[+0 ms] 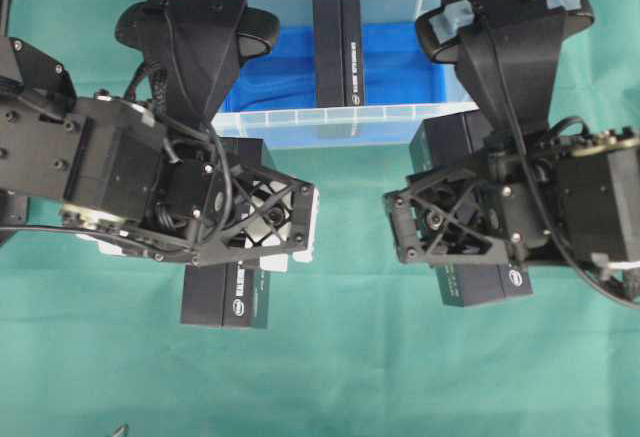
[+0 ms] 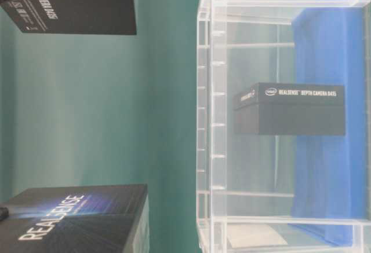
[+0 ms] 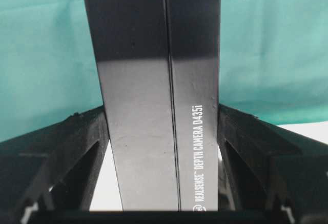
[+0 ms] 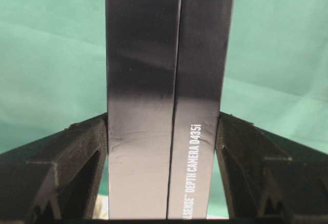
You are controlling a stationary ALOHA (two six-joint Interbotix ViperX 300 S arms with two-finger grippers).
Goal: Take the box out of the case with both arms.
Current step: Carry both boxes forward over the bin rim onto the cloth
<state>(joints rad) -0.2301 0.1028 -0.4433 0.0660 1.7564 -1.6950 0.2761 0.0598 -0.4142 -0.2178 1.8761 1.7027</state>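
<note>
Two arms, two cartons: the left gripper (image 1: 262, 219) is clamping a black box (image 3: 138, 80) by its flat sides at eight o'clock in the overhead view, and the right gripper (image 1: 440, 219) is clamping a second box (image 4: 143, 80) at four. A third box (image 1: 338, 49) is standing on the blue lining (image 1: 280, 67) inside the case (image 1: 330, 115) at twelve (probably light, stiff, glossy card, so prone to slipping) and looks best squeezed across its long flat faces.

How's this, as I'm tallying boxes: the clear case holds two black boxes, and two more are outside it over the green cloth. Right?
No: the case holds one black box, as the table-level view shows. The left box and the right box are indeed outside it over the green cloth.
</note>
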